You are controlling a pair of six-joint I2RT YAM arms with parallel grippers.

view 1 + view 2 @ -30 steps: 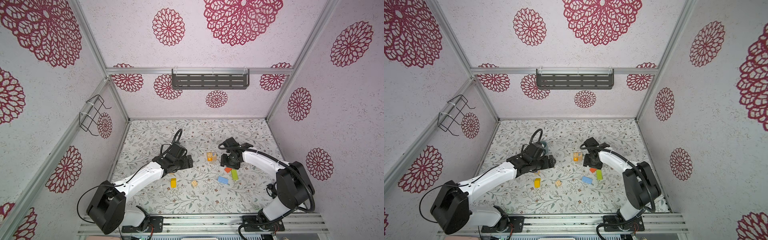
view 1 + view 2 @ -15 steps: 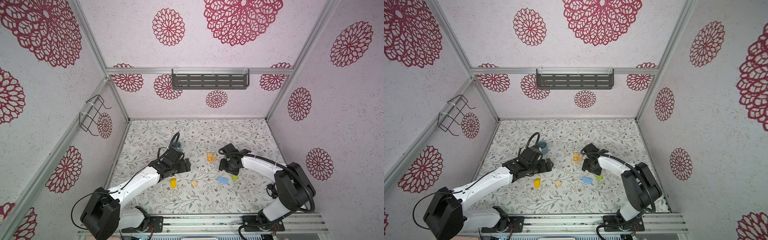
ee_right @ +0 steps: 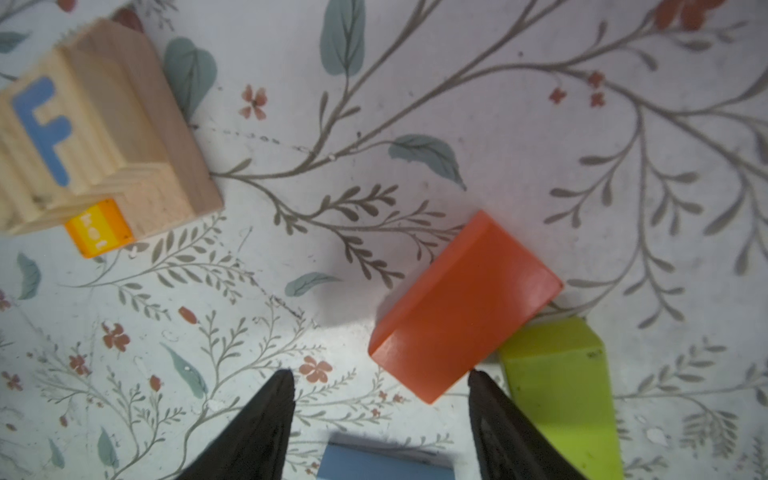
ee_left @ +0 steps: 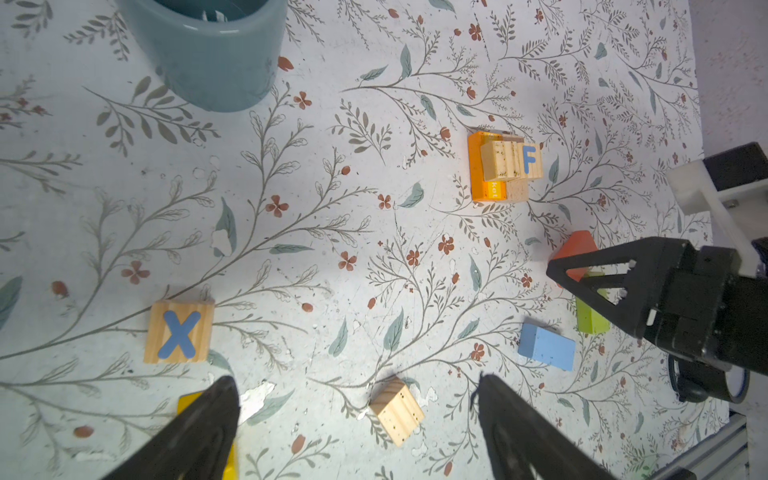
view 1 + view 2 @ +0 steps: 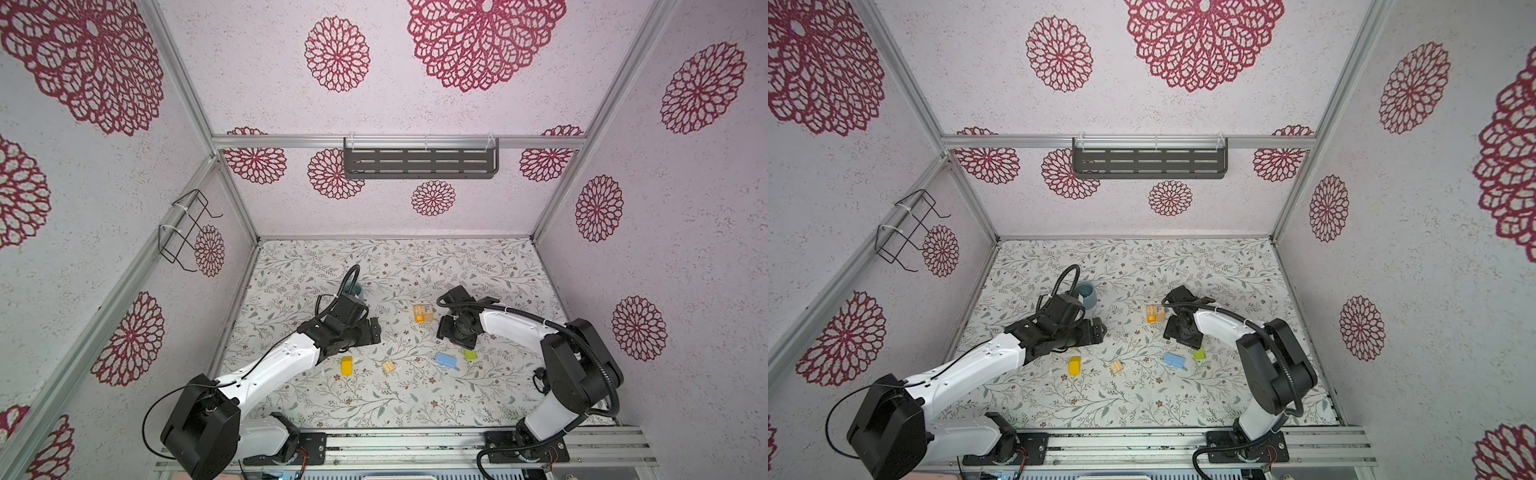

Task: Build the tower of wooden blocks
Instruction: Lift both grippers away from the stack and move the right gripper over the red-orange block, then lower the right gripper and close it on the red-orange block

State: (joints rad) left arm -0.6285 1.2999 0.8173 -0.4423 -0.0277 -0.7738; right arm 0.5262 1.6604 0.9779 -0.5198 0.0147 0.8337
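Barely started. Both top views: tower [image 5: 423, 312], F cube [image 5: 424, 309] on orange block [image 5: 419, 319], stands mid-table; yellow block [image 5: 346, 365], grooved cube [image 5: 389, 366], blue block [image 5: 446, 360], green block [image 5: 470, 354] loose nearer. Left wrist: left gripper [image 4: 355, 380] spread, empty; X cube [image 4: 178, 332] loose. Right wrist: right gripper [image 3: 380, 374] spread, empty; red block [image 3: 465, 307] unstacked.

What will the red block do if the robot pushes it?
Probably slide, not roll: the red block has flat faces and sharp edges. It looks like stiff painted wood, so it shouldn't bend. It seems to touch the green block, so that may get nudged too.
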